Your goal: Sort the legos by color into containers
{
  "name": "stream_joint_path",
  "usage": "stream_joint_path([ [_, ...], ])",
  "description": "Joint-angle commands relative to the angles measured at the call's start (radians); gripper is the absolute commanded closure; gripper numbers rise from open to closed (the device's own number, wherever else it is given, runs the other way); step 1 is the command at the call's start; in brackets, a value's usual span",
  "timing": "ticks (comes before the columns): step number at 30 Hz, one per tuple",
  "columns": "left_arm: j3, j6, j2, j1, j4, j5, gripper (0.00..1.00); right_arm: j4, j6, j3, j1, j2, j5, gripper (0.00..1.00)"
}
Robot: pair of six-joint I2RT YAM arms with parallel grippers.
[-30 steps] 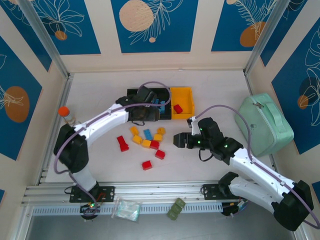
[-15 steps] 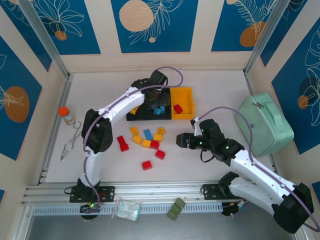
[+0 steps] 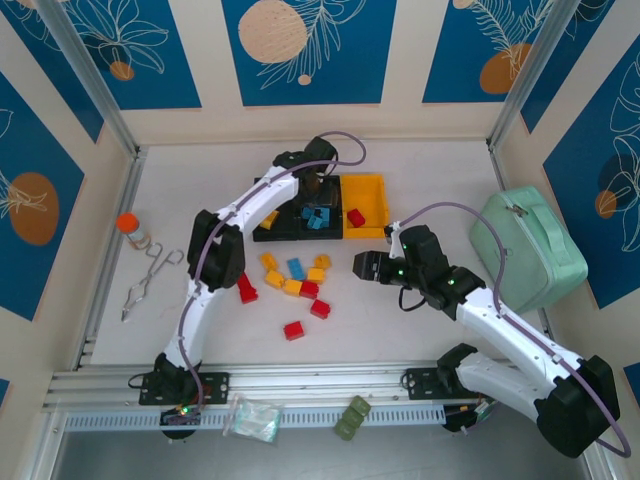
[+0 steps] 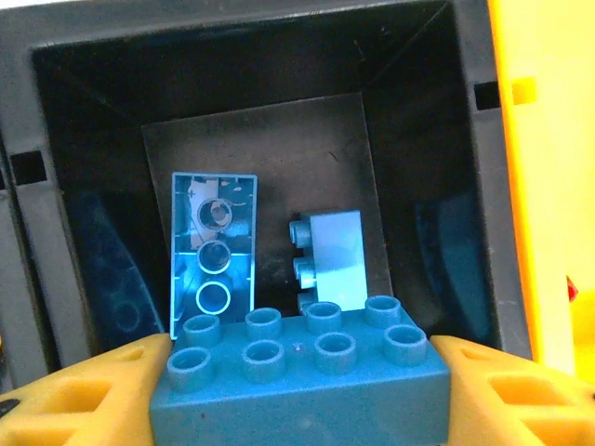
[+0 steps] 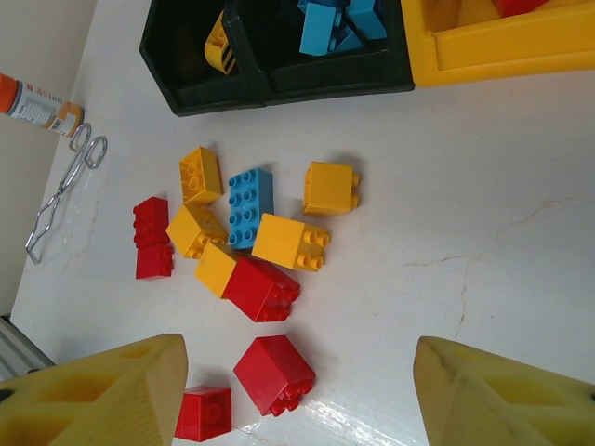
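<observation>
My left gripper (image 4: 297,390) is shut on a blue two-by-four lego (image 4: 299,367) and hangs over the middle black container (image 3: 318,222). Two more blue legos (image 4: 214,255) (image 4: 331,257) lie on that container's floor. The left black container (image 3: 263,234) holds a yellow lego (image 5: 218,42), and the yellow container (image 3: 368,190) holds a red lego (image 3: 355,217). Red, yellow and blue loose legos (image 3: 296,277) lie in a cluster in front of the containers. My right gripper (image 3: 363,267) hovers open just right of the cluster, above bare table.
A mint-green case (image 3: 527,250) stands at the right wall. An orange-capped bottle (image 3: 130,228) and metal tongs (image 3: 150,281) lie at the left. An olive toy (image 3: 352,418) and a plastic bag (image 3: 252,418) sit on the front rail.
The left arm has swung back and right, carrying the blue lego to above the middle black container, which uncovers the tongs. The right gripper has drifted slightly back and right.
</observation>
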Motion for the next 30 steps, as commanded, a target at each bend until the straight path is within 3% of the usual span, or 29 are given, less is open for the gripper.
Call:
stream_joint_path([
  [1, 0.035, 0.014, 0.01, 0.012, -0.027, -0.019, 0.32, 0.004, -0.013, 0.024, -0.002, -0.003, -0.007, 0.35],
  [9, 0.031, 0.02, -0.037, 0.008, -0.019, 0.002, 0.18, 0.013, -0.003, 0.018, 0.002, 0.015, -0.016, 0.35],
  [16, -0.04, 0.034, -0.15, -0.02, 0.007, 0.021, 0.23, 0.007, 0.001, 0.017, 0.013, 0.013, -0.014, 0.34],
  [30, -0.681, -0.007, -0.6, -0.05, 0.185, 0.014, 0.26, 0.002, -0.002, -0.006, 0.064, 0.012, -0.036, 0.35],
])
